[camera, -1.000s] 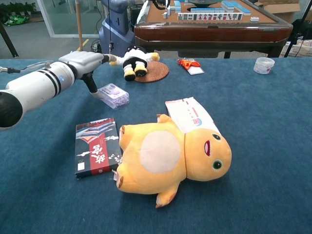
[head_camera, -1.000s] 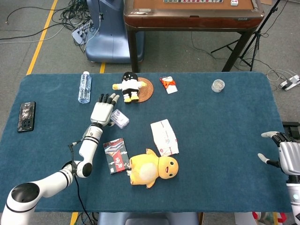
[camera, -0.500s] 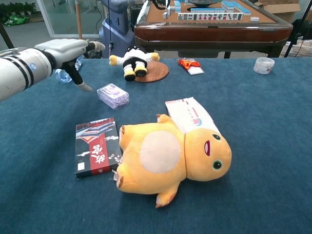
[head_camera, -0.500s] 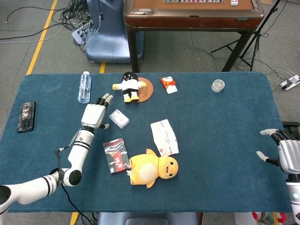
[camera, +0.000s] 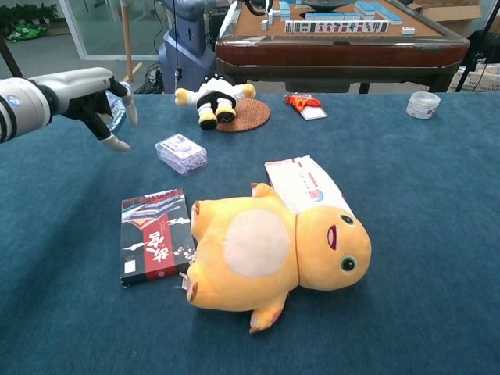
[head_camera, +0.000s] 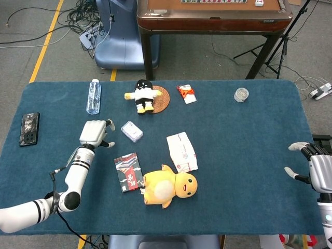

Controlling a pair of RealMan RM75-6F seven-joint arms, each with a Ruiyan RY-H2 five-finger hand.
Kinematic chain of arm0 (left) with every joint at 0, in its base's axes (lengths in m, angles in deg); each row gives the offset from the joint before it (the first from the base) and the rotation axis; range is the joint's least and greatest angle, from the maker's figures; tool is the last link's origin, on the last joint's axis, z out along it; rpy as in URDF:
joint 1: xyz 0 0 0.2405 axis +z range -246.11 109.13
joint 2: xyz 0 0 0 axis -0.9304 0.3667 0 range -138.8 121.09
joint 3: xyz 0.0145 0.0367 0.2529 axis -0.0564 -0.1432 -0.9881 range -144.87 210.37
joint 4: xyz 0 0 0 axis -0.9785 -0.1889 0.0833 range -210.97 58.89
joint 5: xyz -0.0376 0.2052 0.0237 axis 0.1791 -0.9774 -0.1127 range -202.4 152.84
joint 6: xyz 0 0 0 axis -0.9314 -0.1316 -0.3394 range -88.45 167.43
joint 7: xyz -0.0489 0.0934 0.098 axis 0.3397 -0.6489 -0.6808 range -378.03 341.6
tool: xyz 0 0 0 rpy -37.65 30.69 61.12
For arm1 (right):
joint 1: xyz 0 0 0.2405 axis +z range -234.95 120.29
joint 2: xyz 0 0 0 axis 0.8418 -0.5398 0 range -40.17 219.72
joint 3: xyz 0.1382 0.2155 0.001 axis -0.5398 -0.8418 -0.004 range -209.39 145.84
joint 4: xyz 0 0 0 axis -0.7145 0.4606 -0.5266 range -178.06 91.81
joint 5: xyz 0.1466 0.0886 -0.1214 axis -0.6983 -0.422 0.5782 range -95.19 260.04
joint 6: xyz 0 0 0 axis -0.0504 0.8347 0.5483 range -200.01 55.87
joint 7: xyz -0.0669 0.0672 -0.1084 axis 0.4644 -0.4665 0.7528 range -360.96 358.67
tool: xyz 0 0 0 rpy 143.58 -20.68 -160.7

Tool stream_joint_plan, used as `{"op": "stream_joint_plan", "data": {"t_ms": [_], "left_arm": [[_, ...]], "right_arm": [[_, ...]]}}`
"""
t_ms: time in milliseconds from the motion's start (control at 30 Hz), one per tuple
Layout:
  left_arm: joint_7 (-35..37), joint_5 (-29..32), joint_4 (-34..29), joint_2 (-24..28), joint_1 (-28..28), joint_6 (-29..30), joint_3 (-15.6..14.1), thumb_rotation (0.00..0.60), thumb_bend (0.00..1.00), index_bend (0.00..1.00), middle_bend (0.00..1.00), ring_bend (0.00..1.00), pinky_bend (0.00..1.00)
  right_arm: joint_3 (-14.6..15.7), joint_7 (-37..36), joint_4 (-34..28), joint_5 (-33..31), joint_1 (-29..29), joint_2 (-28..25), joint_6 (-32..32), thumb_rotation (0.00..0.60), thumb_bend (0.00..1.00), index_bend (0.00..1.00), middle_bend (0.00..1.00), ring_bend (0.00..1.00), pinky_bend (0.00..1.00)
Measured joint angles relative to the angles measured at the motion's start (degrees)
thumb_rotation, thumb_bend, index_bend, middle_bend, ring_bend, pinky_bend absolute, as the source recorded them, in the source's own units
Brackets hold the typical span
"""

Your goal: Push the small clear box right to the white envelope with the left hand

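The small clear box lies on the blue table, left of the white envelope, with a gap of bare cloth between them. My left hand hovers to the left of the box, apart from it. It holds nothing; its fingers bend downward and the thumb sticks out. My right hand hangs at the table's right edge with fingers spread and nothing in it; the chest view does not show it.
A yellow dinosaur plush lies against the envelope's near end, with a dark card box to its left. Further back are a water bottle, a doll on a brown coaster, a red packet and a clear tub. A phone lies far left.
My left hand has drawn back leftward from beside the clear box, and its fingers have bent down. The box has stayed in place. The right hand has barely moved.
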Motion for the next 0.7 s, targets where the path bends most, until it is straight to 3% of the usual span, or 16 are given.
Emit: {"op": "stream_joint_plan", "data": {"t_ms": [267, 500, 700], "left_arm": [[0.40, 11.98, -0.06, 2.20, -3.24, -7.83, -0.07, 0.600, 0.56, 0.32, 1.00, 1.00, 1.00], [-2.11, 23.77, 0.88, 3.89, -8.43, -12.88, -2.97, 0.600, 0.64, 0.21, 1.00, 1.00, 1.00], [-1.59, 29.96, 3.30, 4.29, -12.45, -15.72, -5.05, 0.600, 0.69, 0.08, 1.00, 1.00, 1.00]], "right_arm": [[-0.02, 0.07, -0.36, -0.23, -0.21, -0.55, 0.10, 0.600, 0.00, 0.41, 0.37, 0.29, 0.40], [0.08, 0.06, -0.10, -0.43, -0.14, -0.26, -0.31, 0.600, 0.00, 0.42, 0.37, 0.29, 0.40], [0.10, -0.18, 0.25, -0.52, -0.11, -0.11, -0.44, 0.600, 0.00, 0.43, 0.37, 0.29, 0.40]]}}
